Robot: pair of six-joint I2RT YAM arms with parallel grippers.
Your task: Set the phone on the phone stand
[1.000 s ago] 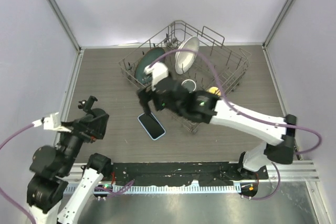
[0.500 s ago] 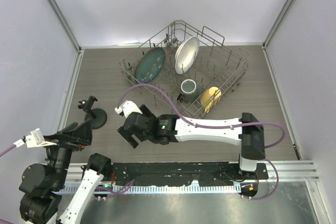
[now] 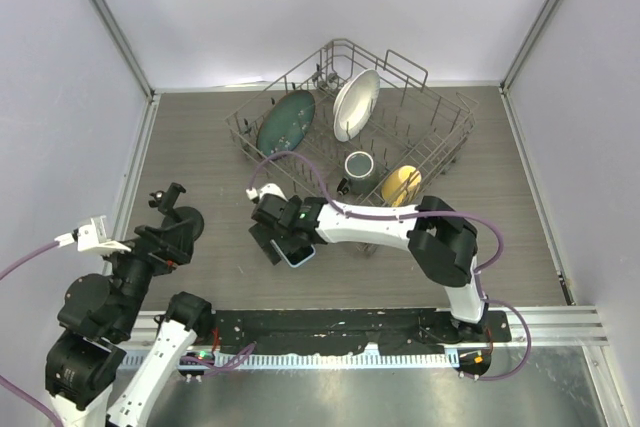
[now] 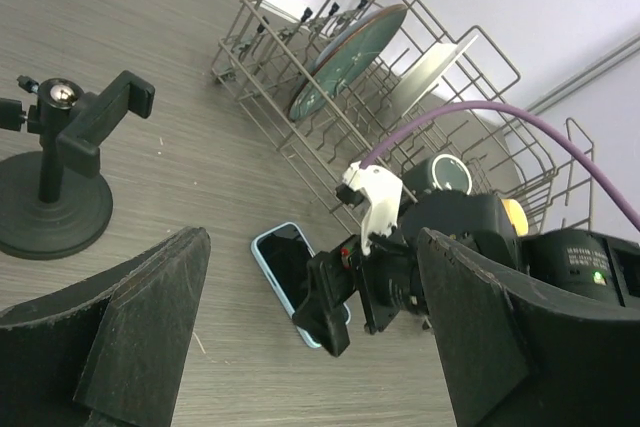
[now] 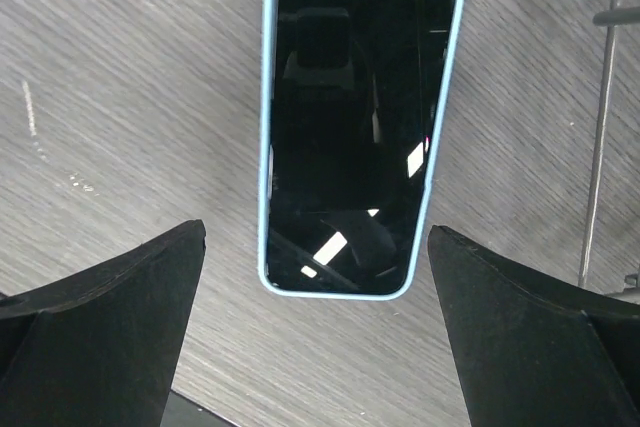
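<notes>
The phone (image 3: 300, 253), black screen in a light blue case, lies flat on the table in front of the rack. My right gripper (image 3: 274, 241) hovers open over its near-right end. In the right wrist view the phone (image 5: 355, 127) lies face up, its near end between the spread fingertips of the right gripper (image 5: 315, 237) and untouched. The phone stand (image 3: 178, 213), black with a round base, stands left of it. My left gripper (image 3: 168, 239) is open just in front of the stand. In the left wrist view the stand (image 4: 55, 182) sits left of the open gripper (image 4: 312, 245), with the phone (image 4: 280, 265) ahead.
A wire dish rack (image 3: 440, 152) stands behind the phone with a green plate (image 3: 285, 122), a white plate (image 3: 356, 104), a mug (image 3: 358, 165) and a yellow bowl (image 3: 400, 185). Walls close in the left, back and right sides.
My right arm swung out to the left and came back, its open gripper now low over the phone's near end. My left arm pulled back, then returned close to the stand.
</notes>
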